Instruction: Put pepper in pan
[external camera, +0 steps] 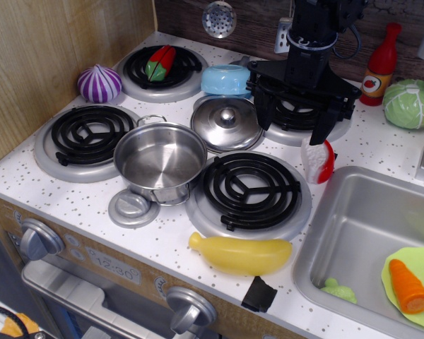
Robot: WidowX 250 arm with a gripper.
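The red pepper (161, 61) with its green end lies on the back left burner. The shiny steel pan (160, 159) stands empty between the two front burners, left of centre. My black gripper (294, 121) hangs over the back right burner, well to the right of the pepper and behind and to the right of the pan. Its jaws stand wide apart and hold nothing.
A domed steel lid (227, 121) and a light-blue bowl (226, 79) lie between the gripper and the pepper. A purple onion (99, 83) sits at left, a red-and-white toy (318, 162) right of the gripper, a yellow toy (240, 253) in front. The sink (339, 233) holds a carrot (410, 286).
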